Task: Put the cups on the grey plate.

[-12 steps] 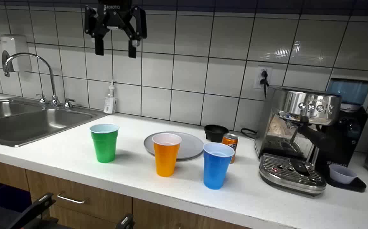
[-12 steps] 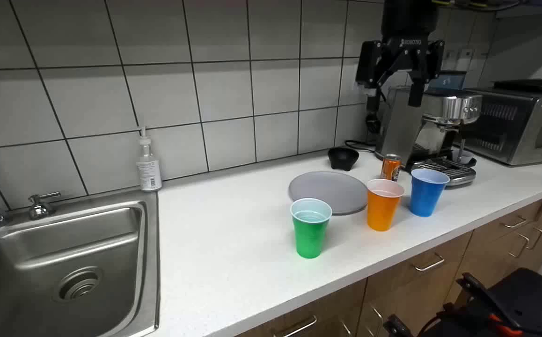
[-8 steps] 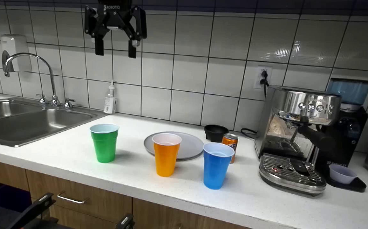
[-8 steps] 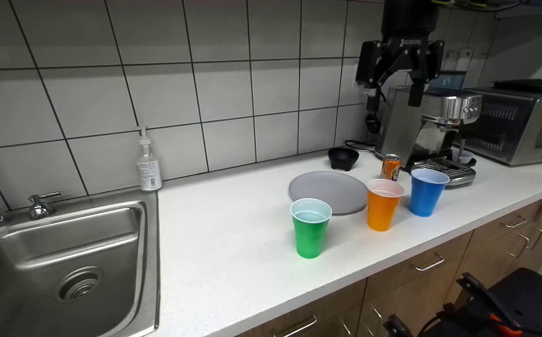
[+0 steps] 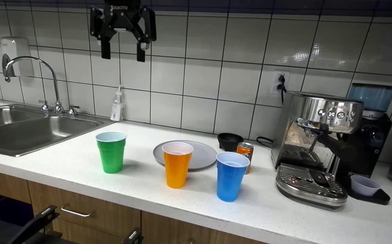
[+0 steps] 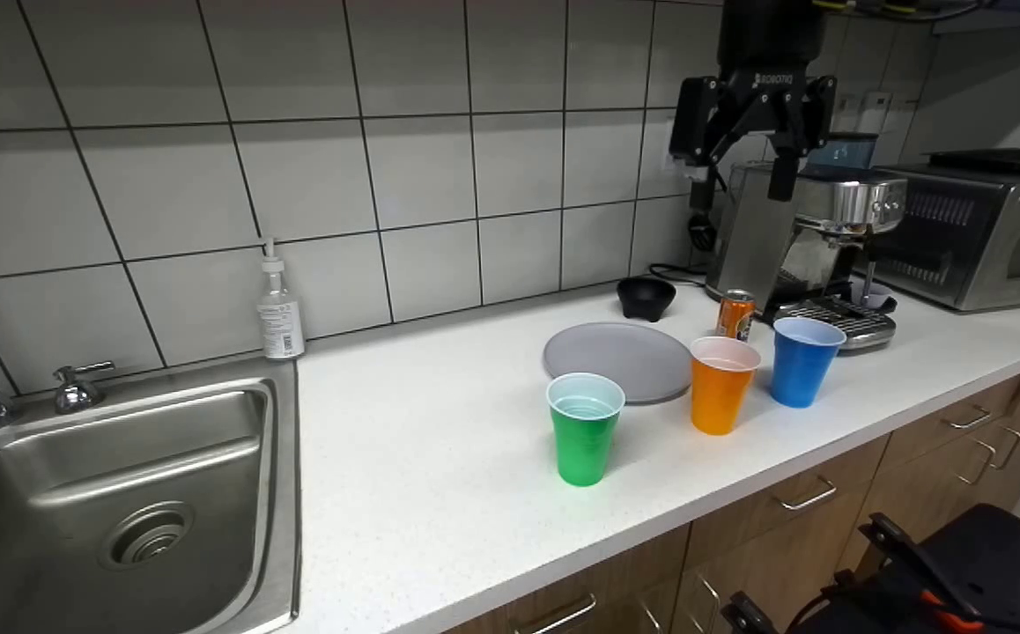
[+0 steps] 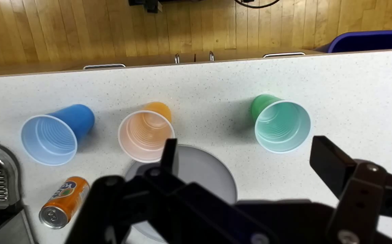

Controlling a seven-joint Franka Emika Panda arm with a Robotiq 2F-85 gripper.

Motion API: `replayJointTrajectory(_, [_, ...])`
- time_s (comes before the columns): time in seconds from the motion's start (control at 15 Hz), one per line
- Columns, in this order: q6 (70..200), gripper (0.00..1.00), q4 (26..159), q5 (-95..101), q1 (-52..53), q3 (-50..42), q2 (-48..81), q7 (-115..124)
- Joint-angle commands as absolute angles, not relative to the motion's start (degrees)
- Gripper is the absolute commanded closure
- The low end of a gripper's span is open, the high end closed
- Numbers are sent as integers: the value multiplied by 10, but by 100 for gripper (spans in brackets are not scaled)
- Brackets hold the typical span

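Grey plate: flat on the counter.
Green cup: upright, mouth up, on the counter to the left and front of the plate in both exterior views, apart from it.
Orange cup: upright, mouth up, in front of the plate, just beside it, its base on the counter.
Blue cup: upright, mouth up, on the counter to the right and front of the plate in both exterior views, near it.
Gripper: well above the level of the plate, apart from it, pointing down; jaws spread wide.
Orange can: upright, right of the plate, near it.
Black cup: behind the plate and slightly right of it, near.
Coffee machine: right of the plate, well apart.
Pump bottle: upright, left of the plate, well apart.
Sink: left of the plate, well apart.
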State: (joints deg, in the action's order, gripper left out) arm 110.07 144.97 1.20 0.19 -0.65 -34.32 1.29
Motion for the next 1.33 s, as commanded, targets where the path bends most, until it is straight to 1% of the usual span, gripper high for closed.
replayJointTrajectory(0.0, [1099,0,1449,10,-1,-4,-343,11])
replayJointTrajectory(0.6, [1099,0,1449,10,-1,-4,-343,11])
replayJointTrajectory(1.27, [1194,0,1520,23,-2,5,-357,15])
